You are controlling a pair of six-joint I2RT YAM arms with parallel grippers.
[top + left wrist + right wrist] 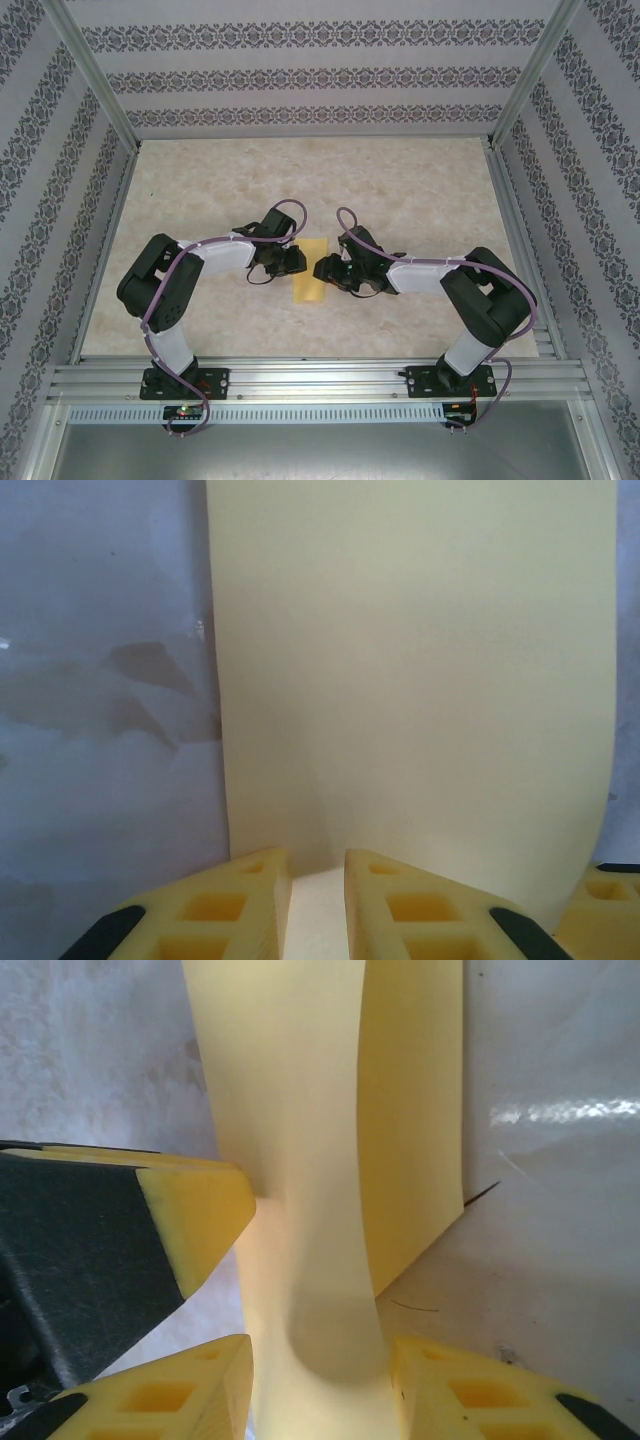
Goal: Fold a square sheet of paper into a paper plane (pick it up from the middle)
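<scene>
Top view: bright, even, diffuse light from above; only faint soft shadows on the table (420, 180); sharp throughout. Wrist views: paler, washed out. White glare streak on table (565, 1112), upper right of right wrist view. Nearest foreground soft.

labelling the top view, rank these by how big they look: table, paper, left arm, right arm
1. table, by far the largest
2. left arm and right arm: they look alike, so no ranking between them
3. paper, smallest, its sides partly covered
</scene>
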